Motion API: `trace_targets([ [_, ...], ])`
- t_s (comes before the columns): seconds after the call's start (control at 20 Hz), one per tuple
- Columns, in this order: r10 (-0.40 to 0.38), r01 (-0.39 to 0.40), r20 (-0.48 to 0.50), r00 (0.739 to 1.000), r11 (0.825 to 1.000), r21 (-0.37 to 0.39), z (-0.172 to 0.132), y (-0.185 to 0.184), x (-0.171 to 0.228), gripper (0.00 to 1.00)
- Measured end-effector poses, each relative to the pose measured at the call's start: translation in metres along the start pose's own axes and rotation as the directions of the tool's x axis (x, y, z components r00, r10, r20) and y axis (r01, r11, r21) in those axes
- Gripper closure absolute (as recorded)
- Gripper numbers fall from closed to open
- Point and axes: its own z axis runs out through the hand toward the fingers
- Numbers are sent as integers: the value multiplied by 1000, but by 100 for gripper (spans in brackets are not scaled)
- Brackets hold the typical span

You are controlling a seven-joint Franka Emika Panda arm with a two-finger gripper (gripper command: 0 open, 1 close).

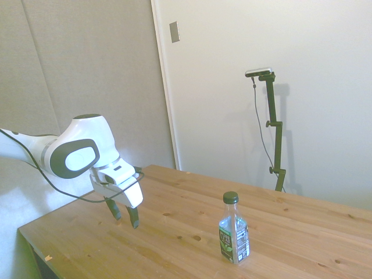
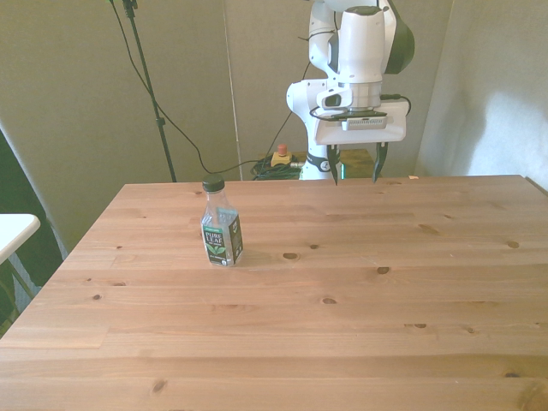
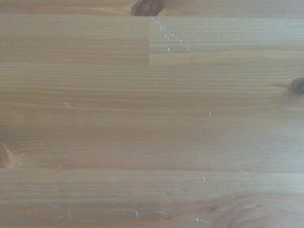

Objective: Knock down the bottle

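The bottle (image 1: 234, 229) (image 2: 221, 223) stands upright on the wooden table (image 2: 360, 300). It is small and clear, with a dark green cap and a green-and-white label. My gripper (image 1: 125, 214) (image 2: 355, 168) hangs open a little above the table near its far edge, fingers pointing down with nothing between them. The bottle is well apart from it, toward the front view's left and nearer the camera. The wrist view shows only bare wood (image 3: 152, 118).
A red-topped object and cables (image 2: 280, 157) lie behind the table beside the robot base. A white surface (image 2: 13, 229) juts in at the front view's left edge. A small chip (image 1: 47, 257) lies near the table's corner.
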Motion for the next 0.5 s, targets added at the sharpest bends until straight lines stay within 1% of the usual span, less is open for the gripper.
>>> trace_targets([
  [0.05,0,0,0,1000,1000,0,0,0,0,0],
  [0.1,-1,1,0,1000,1000,0,0,0,0,100],
  [0.2,6,-6,-8,1000,1000,4,-4,0,5,100],
  [0.3,28,-28,-26,999,1000,15,-13,3,19,100],
  [0.5,103,-101,-83,991,995,20,-35,23,70,100],
])
